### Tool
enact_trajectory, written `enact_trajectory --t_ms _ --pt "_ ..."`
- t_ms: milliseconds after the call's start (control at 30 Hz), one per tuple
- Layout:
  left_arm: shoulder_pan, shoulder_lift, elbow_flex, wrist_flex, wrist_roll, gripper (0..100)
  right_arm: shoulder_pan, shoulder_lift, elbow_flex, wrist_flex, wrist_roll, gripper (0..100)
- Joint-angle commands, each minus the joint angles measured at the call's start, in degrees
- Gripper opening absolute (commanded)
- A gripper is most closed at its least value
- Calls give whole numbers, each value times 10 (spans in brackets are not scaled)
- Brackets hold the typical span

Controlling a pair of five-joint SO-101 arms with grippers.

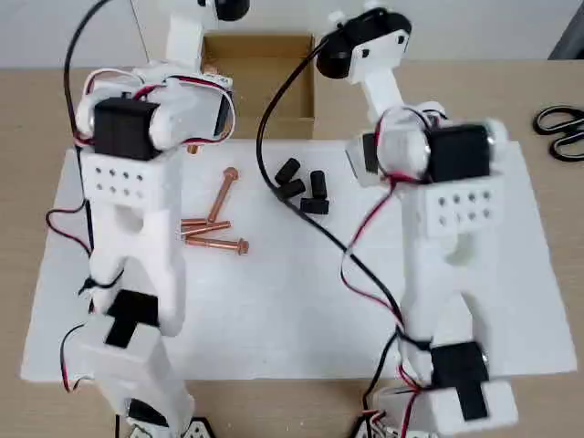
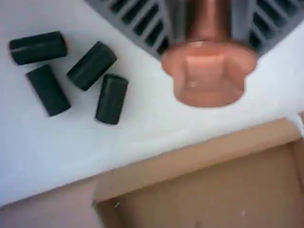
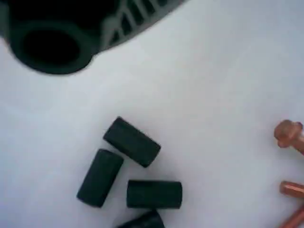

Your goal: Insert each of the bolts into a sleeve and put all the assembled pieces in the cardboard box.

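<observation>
My left gripper point(image 2: 209, 19) is shut on a copper bolt point(image 2: 207, 73), whose hex head faces the camera, above the white foam mat's far edge near the cardboard box point(image 2: 213, 190). My right gripper point(image 3: 57, 14) is shut on a black sleeve point(image 3: 50, 45), its hollow end toward the camera, held above the mat. Several loose black sleeves point(image 1: 301, 187) lie mid-mat, also the sleeves point(image 2: 90, 66) and the sleeves point(image 3: 130, 142). Several loose bolts point(image 1: 214, 228) lie left of them. In the high view the arms' bodies hide both grippers.
The cardboard box point(image 1: 260, 82) stands open behind the white foam mat point(image 1: 292, 301). Scissors point(image 1: 561, 132) lie on the wooden table at the far right. A black cable point(image 1: 301, 214) trails across the mat beside the sleeves. Bolt heads point(image 3: 289, 135) show at the right wrist view's edge.
</observation>
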Motion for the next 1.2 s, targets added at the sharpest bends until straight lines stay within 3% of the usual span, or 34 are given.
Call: enact_trajectory --t_ms 0,300,467,600,900,1167 --pt "16 -82 -1 6 23 5 -3 -83 15 -4 -6 13" --pt "55 -208 35 6 26 5 -3 -288 171 -71 -4 13" --pt "74 -273 133 5 26 5 -1 -403 360 -182 -2 11" --pt "72 -320 196 -21 26 5 0 -458 540 -330 -1 11" --pt "43 -442 371 -116 62 5 -3 -559 824 -575 -1 10" --pt "16 -551 659 -306 70 5 -37 -601 962 -725 -6 10"
